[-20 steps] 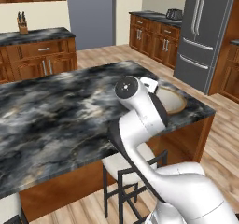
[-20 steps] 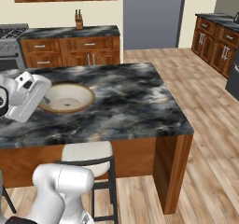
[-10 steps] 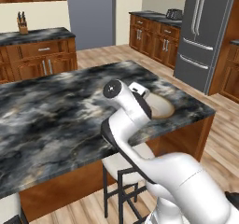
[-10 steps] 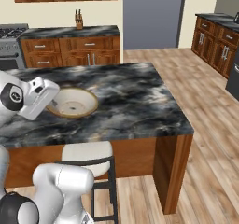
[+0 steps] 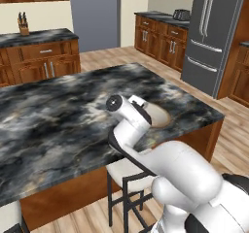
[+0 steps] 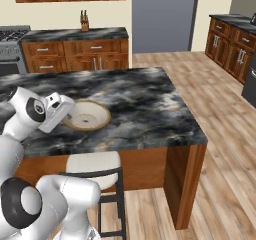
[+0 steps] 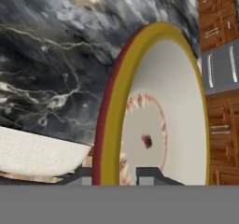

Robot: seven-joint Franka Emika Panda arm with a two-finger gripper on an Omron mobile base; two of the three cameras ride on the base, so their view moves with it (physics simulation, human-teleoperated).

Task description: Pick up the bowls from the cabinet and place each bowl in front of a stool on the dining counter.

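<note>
So the bowl (image 6: 86, 116) is held in the gripper above the dining counter (image 6: 140, 104), near the front edge and just above one of the stools (image 6: 94, 164) tucked under it. From the right base camera it's a wide, shallow round thing, cream inside with a pale rim and a faint ring at the bottom. The left base camera catches part of it (image 5: 156, 115) peeking out from behind the arm's wrist.

Up close in the hand camera the bowl (image 7: 158, 120) looks a bit different: a thick rim that reads yellowish-olive with a dark red edge on the outside, a smooth off-white inside, a ring of little reddish marks around the base and a dark spot in the middle. It's seen edge-on against the black, grey and white marble.

The gripper (image 7: 119, 174) is nearly closed, its two fingertips pinched on the bowl's rim, one finger (image 7: 149, 174) inside the wall and one outside. The stool's off-white cushion (image 7: 37, 155) shows at lower left.
</note>
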